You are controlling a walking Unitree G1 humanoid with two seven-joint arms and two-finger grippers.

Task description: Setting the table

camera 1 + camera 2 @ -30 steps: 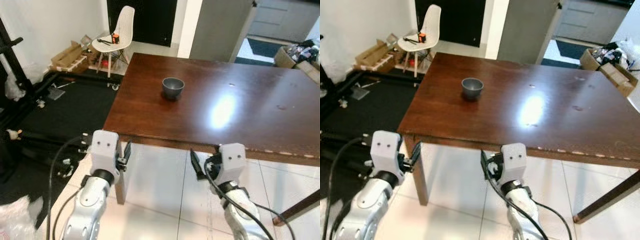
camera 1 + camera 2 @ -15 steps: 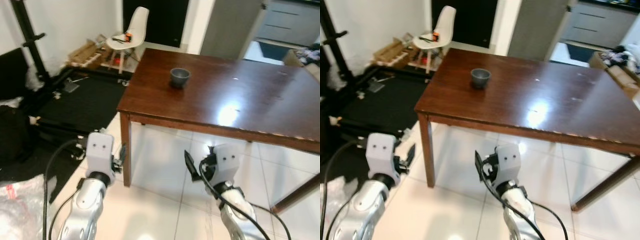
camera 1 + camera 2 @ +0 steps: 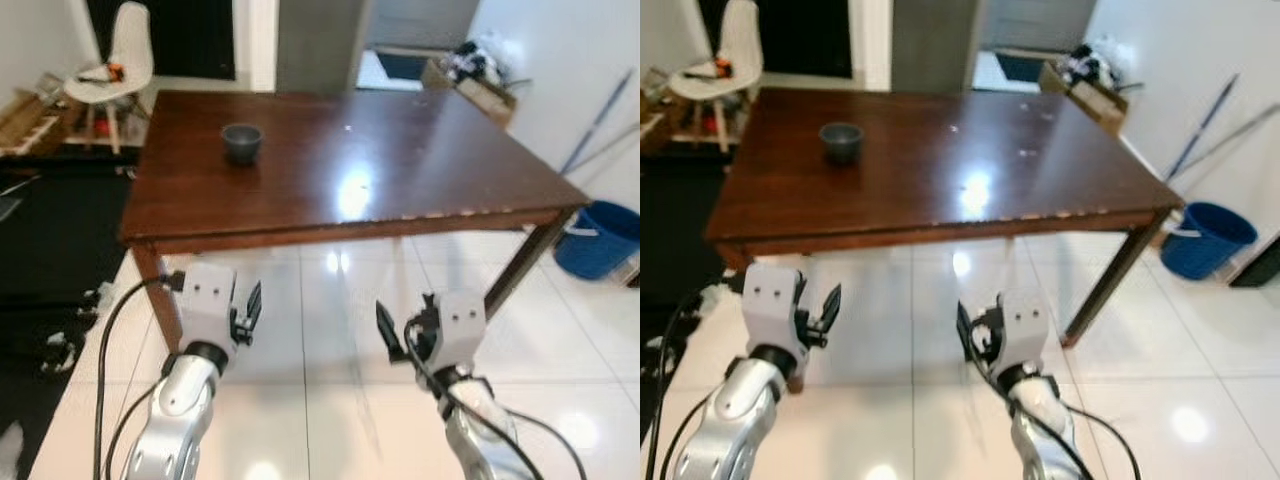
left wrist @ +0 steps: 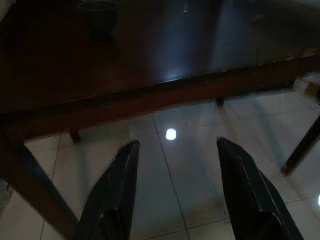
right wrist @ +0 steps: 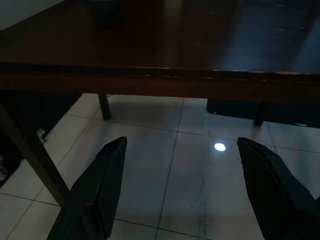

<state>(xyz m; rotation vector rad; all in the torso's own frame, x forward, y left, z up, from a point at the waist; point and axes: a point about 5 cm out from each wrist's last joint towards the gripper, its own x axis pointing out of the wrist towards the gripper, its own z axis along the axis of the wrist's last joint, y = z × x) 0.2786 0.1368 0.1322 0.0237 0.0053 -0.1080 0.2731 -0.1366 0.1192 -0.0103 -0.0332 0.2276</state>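
A: We stand back from the dark wooden table, both arms over the white tiled floor. The 1 piece of tableware in sight, a small grey bowl, sits upright on the tabletop towards the far left, well apart from either arm.

B: And the pincers?

A: The left gripper has its 2 fingers spread with nothing between them. The right gripper is likewise spread wide and carries nothing. Both point at the near edge of the table from above tabletop level.

B: What could go wrong from here?

A: We judge 3 risks. The grippers are higher than the table edge, so an advance that lowers them could drive the fingers into the apron or the table leg. The floor is glossy, with bright reflections, and footing may be poor. And the setting is barely begun: with 1 bowl on the table and both grippers free, we would need to fetch items from elsewhere, so turning close to the blue bin by the far right leg could knock it.

B: What does each view add?

A: The head views give the white chair, the bin and the cluttered cardboard box beyond the table. The left wrist view shows the bowl dimly; the right wrist view gives the underside and far legs, dark.
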